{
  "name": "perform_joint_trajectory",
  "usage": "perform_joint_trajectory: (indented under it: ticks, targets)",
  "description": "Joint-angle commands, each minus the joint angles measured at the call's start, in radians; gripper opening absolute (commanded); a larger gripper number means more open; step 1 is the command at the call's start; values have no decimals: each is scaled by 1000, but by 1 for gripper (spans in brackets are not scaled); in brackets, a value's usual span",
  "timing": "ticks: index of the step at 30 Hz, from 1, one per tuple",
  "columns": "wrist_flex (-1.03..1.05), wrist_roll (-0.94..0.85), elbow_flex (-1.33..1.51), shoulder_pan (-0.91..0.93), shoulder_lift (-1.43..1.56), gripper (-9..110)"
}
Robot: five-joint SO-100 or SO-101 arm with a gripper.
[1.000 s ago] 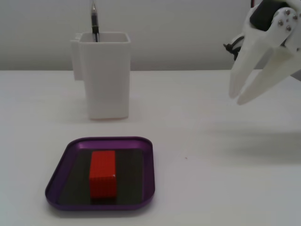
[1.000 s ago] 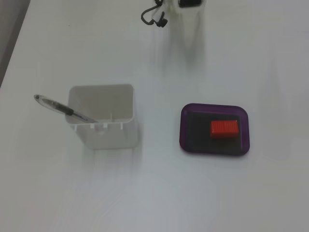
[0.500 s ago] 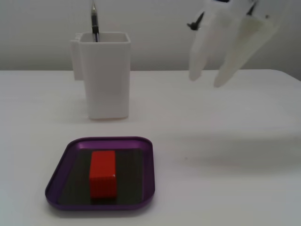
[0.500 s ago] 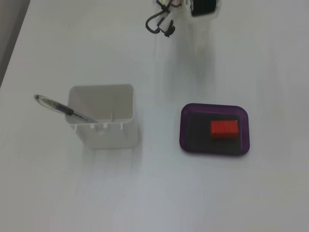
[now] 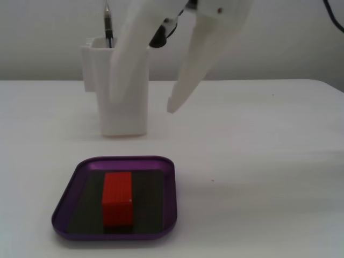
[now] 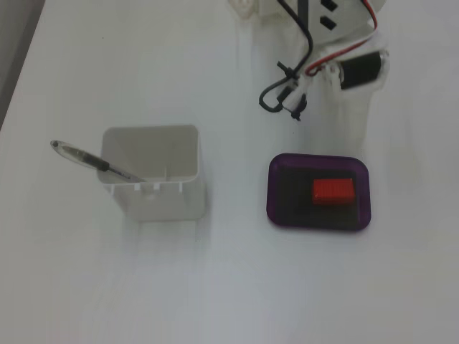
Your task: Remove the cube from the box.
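Purple metallic tray with rounded corners, raised rim and dark flat floor, the box (image 5: 167, 177) (image 6: 364, 190): sits near the front of the table in a fixed view, to the right of the pen holder in the top-down fixed view. Small bright red ribbed block, the cube (image 5: 117, 197) (image 6: 333, 190): lies flat on the tray floor, roughly central, clear of the rim on all sides, not yet touched. White two-finger gripper (image 5: 142, 105): hangs above the table beyond the far edge of the tray, fingers spread wide apart, nothing between them. Tall white square plastic container (image 5: 119, 115) (image 6: 152, 172): stands behind the tray in the front fixed view, holding a dark pen (image 5: 108, 24) (image 6: 93, 162); one finger overlaps it in that view, though whether they touch cannot be told. Risks, as judged: a descent short of the cube could land a fingertip on the raised rim and tip or slide the light tray; a closure along the block's long axis may be too wide to seat; a leftward swing could knock the container.
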Motion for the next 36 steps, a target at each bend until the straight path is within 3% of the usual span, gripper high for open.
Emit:
perform_joint_trajectory:
  ticks: [1, 8, 21, 28, 36]
  targets:
    - [8, 107, -164, -15, -118, 19]
    - [11, 222, -324, -9, -367, 19]
    - [8, 216, -433, -5, -541, 18]
    - [8, 192, -433, -5, -548, -1]
    - [167, 169, -597, -5, -453, -1]
